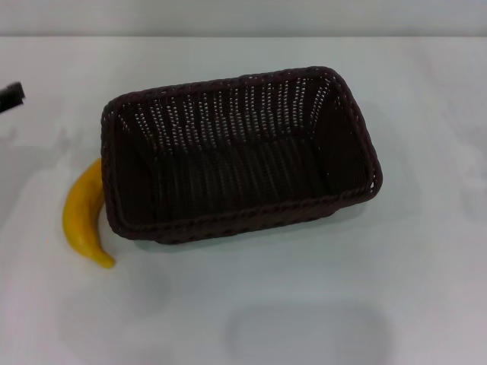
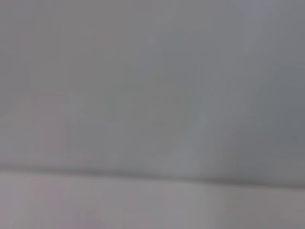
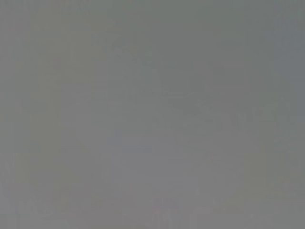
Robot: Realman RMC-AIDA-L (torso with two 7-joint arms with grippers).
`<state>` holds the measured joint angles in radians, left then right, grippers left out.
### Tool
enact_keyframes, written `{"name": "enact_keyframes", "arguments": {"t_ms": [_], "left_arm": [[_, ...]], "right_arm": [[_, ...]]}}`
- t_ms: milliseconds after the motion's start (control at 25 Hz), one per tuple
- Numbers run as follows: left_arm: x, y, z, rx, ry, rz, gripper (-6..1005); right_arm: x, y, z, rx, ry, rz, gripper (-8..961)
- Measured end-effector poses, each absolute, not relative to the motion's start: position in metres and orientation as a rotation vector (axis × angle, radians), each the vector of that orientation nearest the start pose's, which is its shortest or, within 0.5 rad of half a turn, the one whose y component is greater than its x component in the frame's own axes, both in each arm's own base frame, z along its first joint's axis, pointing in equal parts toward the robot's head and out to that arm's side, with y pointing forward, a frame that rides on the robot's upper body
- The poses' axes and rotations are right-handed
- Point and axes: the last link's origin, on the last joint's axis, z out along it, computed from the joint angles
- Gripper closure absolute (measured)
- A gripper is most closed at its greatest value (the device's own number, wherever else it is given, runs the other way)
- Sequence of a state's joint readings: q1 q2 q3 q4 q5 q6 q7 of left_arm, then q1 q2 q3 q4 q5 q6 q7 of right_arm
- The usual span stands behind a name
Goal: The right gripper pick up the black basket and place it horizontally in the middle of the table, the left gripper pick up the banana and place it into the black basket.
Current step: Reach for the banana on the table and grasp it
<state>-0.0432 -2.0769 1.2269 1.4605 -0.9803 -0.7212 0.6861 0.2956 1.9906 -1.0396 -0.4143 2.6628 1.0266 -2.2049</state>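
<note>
Black basket (image 1: 242, 156) sits lengthwise across mid-bench (image 1: 426, 266), upright, nothing inside. Banana (image 1: 84, 215) lies on the bench touching the basket's left end, outside it. Only a black sliver of the left end effector (image 1: 11, 96) shows at the head view's left edge, finger state can't tell; right end effector out of view.

White table (image 1: 426, 289) carries the black basket (image 1: 240, 156), upright. The banana (image 1: 85, 217) lies touching its left end.

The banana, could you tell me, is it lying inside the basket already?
No, the banana lies on the table just outside the left end of the basket, which holds nothing.
</note>
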Motion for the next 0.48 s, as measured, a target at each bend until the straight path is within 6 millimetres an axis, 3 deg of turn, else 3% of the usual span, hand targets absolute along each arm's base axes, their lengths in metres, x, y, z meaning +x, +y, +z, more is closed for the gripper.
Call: {"name": "enact_keyframes", "arguments": {"t_ms": [480], "left_arm": [[-0.288,0.324,0.091,-1.929,-1.217,-0.164,121]], "right_arm": [[0.372,0.338,0.101,-1.421,0.859,1.014,84]]}}
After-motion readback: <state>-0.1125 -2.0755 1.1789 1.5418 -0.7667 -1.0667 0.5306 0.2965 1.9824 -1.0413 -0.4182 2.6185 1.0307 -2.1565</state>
